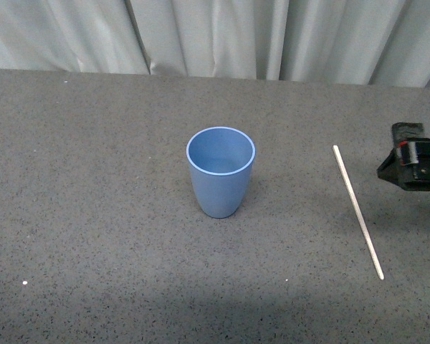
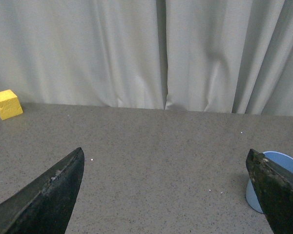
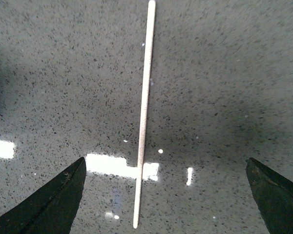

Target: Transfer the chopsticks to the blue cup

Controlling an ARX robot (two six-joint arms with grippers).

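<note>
The blue cup stands upright and empty in the middle of the grey table. The chopsticks show as one thin pale stick lying flat on the table to the cup's right. My right gripper hovers open just right of the stick's far half. Through the right wrist view the stick lies between the wide-spread fingers, nearer one of them, untouched. My left gripper is open over bare table, and the cup's rim peeks out behind one finger.
A yellow block sits near the curtain at the table's far edge in the left wrist view. Pale curtains hang behind the table. Bright light patches reflect off the tabletop beside the stick.
</note>
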